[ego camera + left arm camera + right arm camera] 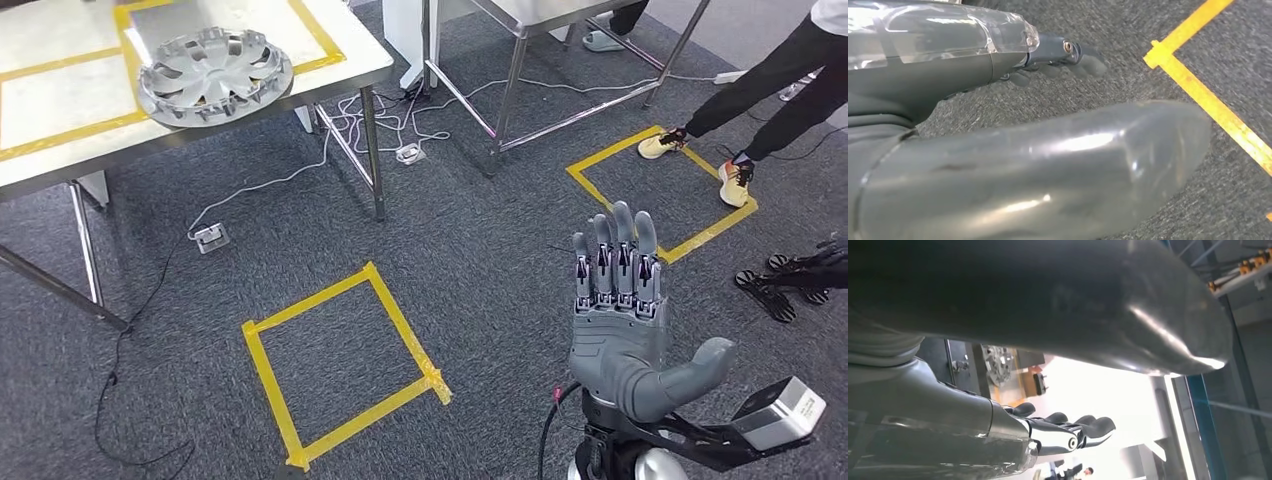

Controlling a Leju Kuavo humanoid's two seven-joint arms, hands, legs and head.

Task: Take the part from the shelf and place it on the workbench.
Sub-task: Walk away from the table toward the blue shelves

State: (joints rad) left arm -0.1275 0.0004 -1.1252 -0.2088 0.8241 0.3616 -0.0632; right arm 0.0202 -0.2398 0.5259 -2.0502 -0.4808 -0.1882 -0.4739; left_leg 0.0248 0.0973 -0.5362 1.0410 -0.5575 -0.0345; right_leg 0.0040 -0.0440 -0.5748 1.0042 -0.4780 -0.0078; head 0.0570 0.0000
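**One part on the workbench, both hands holding nothing**

The right hand (625, 330) is raised flat in the head view, fingers straight and together, thumb out to the side, nothing in it. The right wrist view shows the same hand (1058, 432) with its fingers stretched out and bare.

The left hand (1063, 57) hangs over grey carpet in the left wrist view; its fingers lie extended and nothing is in them.

One part (215, 75), a silver wheel cover, lies flat on the workbench (60, 150), far ahead and to the left of the right hand, near the table's front edge and partly over a yellow tape line.

Two yellow tape squares mark the floor: one (340, 365) to the left of the right hand, and another (660, 190) just beyond its fingertips. A person's two feet in yellow shoes (735, 180) stand at that farther square. One socket box (211, 237) with a cable lies on the carpet below the workbench.
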